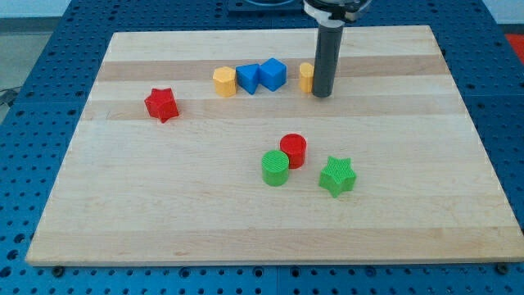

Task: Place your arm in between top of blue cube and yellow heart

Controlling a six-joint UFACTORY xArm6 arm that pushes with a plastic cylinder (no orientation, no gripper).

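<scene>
My tip (322,94) rests on the wooden board (246,221) in the upper middle. A yellow block (305,76), partly hidden by the rod so its shape is unclear, touches the rod's left side. The blue cube (273,74) sits a short way to the left of that yellow block. A second blue block (247,79) touches the cube's left side, and a yellow hexagon-like block (224,82) sits against that one. My tip is to the right of this whole row, not between the cube and the hidden yellow block.
A red star (162,104) lies at the left. A red cylinder (293,151), a green cylinder (275,167) and a green star (337,176) cluster below my tip in the middle of the board.
</scene>
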